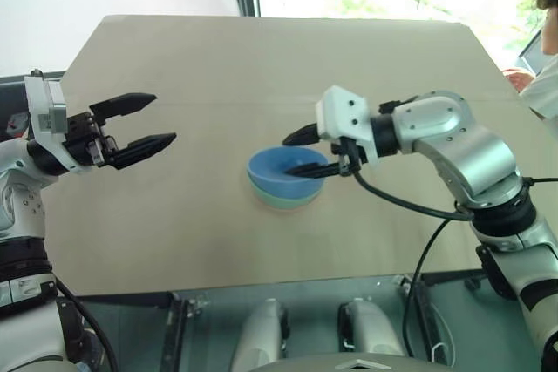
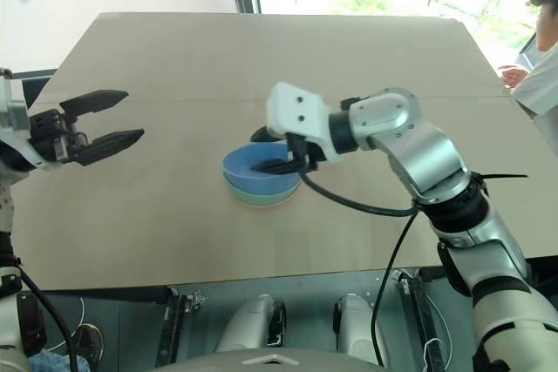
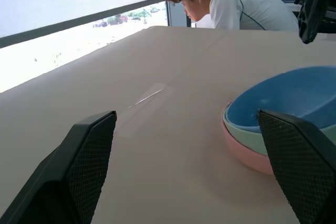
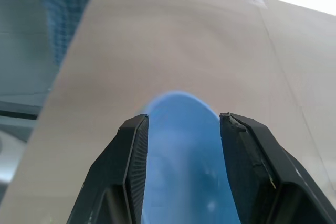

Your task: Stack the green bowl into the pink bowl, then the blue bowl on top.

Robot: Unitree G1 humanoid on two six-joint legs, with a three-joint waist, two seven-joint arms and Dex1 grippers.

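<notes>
Nearby, a person (image 3: 231, 3) leans over the table (image 1: 218, 67).

Sky-blue bowl (image 3: 283, 98) over mint-green bowl (image 3: 247, 141) over what looks like a salmon-pink bowl (image 3: 244, 157); plain beige desk (image 1: 261, 67).
</notes>
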